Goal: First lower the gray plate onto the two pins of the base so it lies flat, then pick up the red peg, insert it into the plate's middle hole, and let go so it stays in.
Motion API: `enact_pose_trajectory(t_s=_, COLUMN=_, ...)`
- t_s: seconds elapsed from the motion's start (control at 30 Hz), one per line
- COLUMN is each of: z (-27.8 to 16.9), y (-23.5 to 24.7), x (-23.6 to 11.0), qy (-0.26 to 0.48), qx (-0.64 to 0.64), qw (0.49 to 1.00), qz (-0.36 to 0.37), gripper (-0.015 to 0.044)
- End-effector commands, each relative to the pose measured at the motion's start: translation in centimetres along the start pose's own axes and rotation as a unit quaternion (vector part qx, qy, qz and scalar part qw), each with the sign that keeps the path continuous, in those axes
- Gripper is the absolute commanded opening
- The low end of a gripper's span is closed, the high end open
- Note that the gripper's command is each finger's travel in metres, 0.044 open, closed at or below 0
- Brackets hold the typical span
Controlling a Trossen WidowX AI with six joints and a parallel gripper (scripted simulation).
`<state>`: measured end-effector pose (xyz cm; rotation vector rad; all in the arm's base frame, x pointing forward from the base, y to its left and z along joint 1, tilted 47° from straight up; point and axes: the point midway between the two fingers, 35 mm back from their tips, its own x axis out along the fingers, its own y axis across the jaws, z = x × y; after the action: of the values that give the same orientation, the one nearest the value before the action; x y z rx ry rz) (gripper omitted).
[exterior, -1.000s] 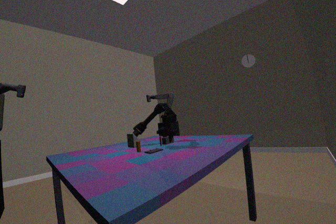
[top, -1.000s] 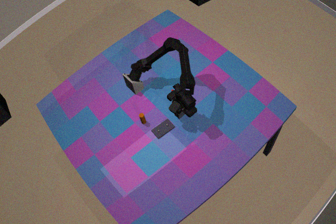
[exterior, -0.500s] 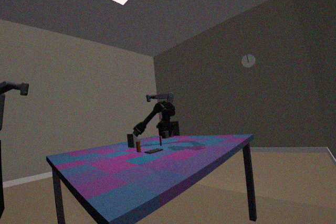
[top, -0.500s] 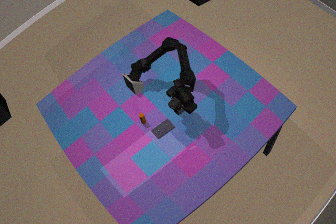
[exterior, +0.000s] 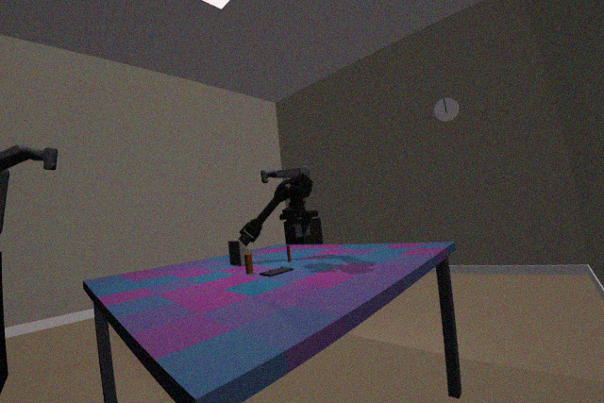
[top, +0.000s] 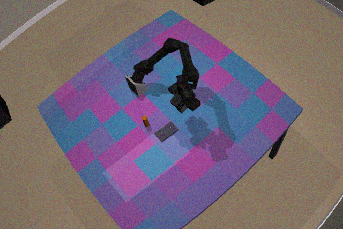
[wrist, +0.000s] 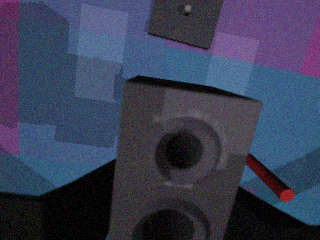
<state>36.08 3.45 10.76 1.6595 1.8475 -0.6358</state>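
While the gray plate [top: 136, 85] hangs on edge near the centre in the top view, the gripper [top: 137, 82] is pinched on it, off the table [top: 83, 148]. Wrist view: plate face fills the centre, two holes visible. Base [top: 166, 131] lies flat lower centre, pins up. Red peg [wrist: 267, 179] lies at right in the wrist view. An orange cylinder [top: 145, 120] stands just left of the base.
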Motion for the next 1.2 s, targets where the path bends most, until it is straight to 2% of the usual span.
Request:
enact_pose_trajectory(t_s=0.0, z=0.1, y=0.0, x=-0.8, qy=0.000, qx=-0.002, qw=1.000, qz=-0.001, gripper=0.0000)
enact_pose_trajectory(t_s=1.17, z=9.7, y=-0.3, x=4.3, qy=-0.002, qx=0.028, qw=1.000, qz=0.000, gripper=0.0000)
